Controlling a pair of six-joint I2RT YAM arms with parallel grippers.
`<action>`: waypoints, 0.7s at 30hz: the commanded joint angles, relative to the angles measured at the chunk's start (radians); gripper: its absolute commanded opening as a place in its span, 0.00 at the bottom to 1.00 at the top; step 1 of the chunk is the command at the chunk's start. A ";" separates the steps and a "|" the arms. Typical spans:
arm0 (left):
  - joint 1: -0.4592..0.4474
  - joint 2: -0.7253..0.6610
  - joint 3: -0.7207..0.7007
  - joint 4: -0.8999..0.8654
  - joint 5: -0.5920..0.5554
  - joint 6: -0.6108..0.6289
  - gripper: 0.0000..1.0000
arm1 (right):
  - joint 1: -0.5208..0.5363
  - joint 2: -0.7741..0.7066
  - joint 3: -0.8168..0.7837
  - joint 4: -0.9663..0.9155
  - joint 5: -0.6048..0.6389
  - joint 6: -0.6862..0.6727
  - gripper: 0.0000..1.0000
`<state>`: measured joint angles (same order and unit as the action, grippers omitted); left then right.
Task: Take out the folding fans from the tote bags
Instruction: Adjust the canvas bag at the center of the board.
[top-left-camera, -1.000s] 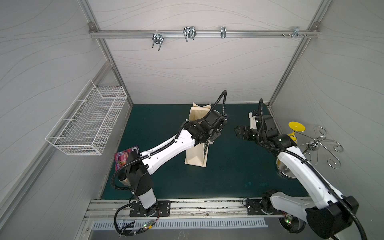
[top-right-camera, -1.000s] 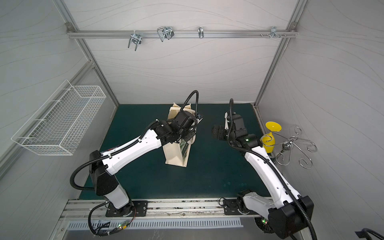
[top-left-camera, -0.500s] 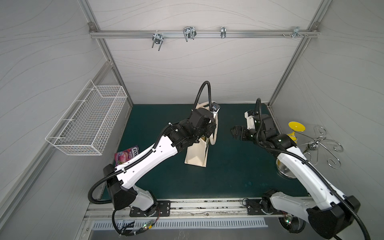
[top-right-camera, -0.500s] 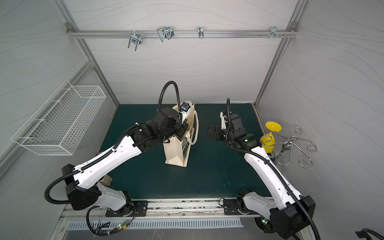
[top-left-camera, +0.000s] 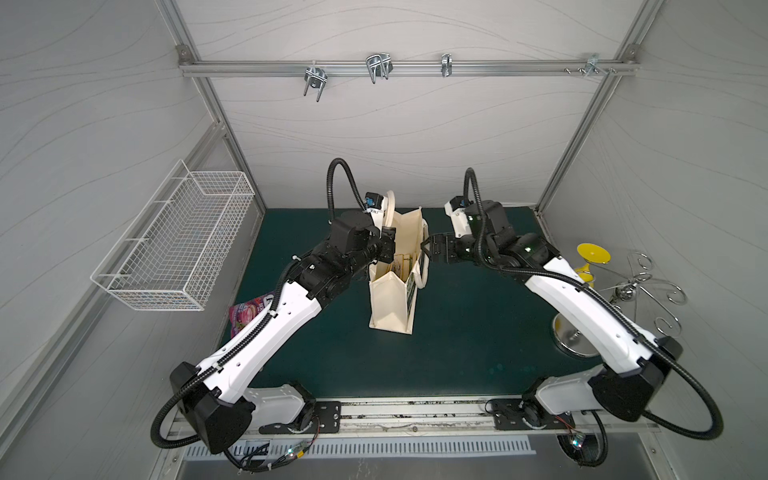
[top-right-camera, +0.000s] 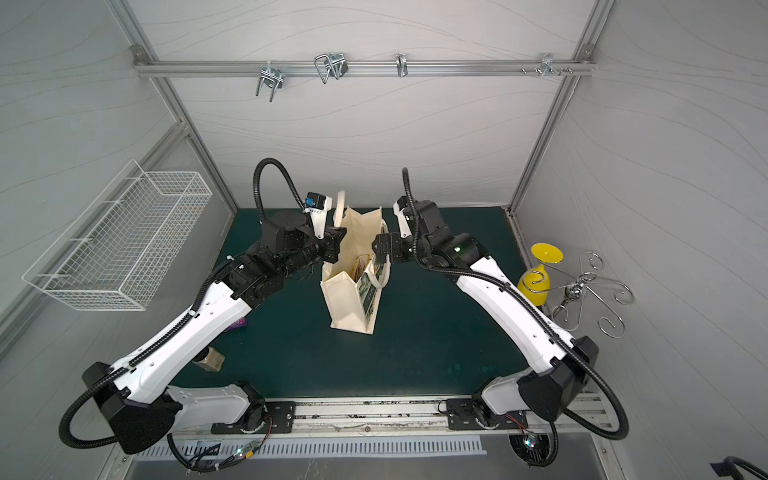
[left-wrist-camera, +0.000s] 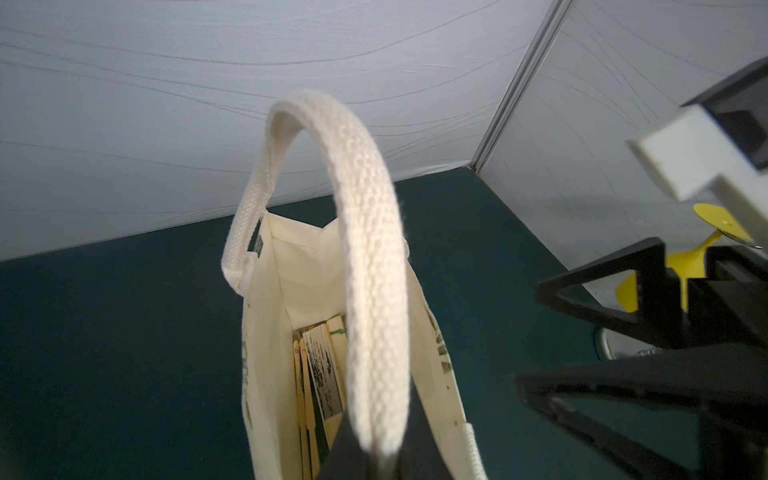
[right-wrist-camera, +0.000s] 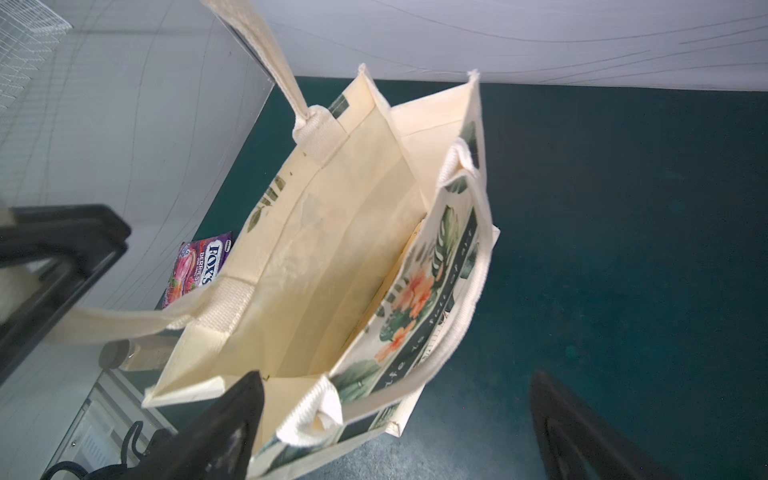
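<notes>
Two arms met over one tote bag (top-left-camera: 390, 303), upright on the green worktop (top-left-camera: 457, 340): the left arm (top-left-camera: 286, 316) and the right arm (top-left-camera: 577, 299). Nearest the rail stood the bag's plain cream end panel. Just beyond it, down inside the open mouth, the folding fans (top-left-camera: 400, 266) were bunched against the printed side (right-wrist-camera: 419, 291), the wall facing the right arm. The left wrist view showed the folding fans (left-wrist-camera: 322, 365) as pale ribs and inked paper deep in the bag. Their long axes ran along the bag's length and seemed to lean up towards the rim, though how steeply could not be told. None lay outside the bag.

Level with them, the left jaws were clamped shut on the raised handle (left-wrist-camera: 365, 249), drawing that wall outward so the mouth gaped. Opposite, the right jaws stood fully spread and empty at the printed side's rim. One finger (right-wrist-camera: 224, 424) hung over the mouth and the other outside above the worktop, with the drooping second handle (right-wrist-camera: 478, 286) between them. Farthest back was the bag's other end panel.

The fans thus lay below and just inward of the right jaws, nearer to them than to the occupied left jaws. In my judgement the reach fell to the right arm, going straight down beside the printed side. The spread would need to be turned across the thin stack, not along its length.
</notes>
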<state>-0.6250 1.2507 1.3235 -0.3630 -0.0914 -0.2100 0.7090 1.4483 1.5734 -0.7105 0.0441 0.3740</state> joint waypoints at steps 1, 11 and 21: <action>0.021 -0.041 -0.018 0.023 -0.011 -0.059 0.00 | 0.022 0.073 0.082 -0.092 0.028 -0.005 0.99; 0.179 -0.138 -0.144 -0.052 -0.074 -0.187 0.12 | 0.043 0.260 0.231 -0.159 0.011 -0.052 0.99; 0.279 -0.123 -0.178 -0.213 -0.119 -0.249 0.86 | 0.055 0.308 0.243 -0.179 0.016 -0.073 0.86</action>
<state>-0.3603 1.1194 1.1248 -0.5182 -0.1936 -0.4263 0.7555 1.7485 1.7943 -0.8482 0.0521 0.3195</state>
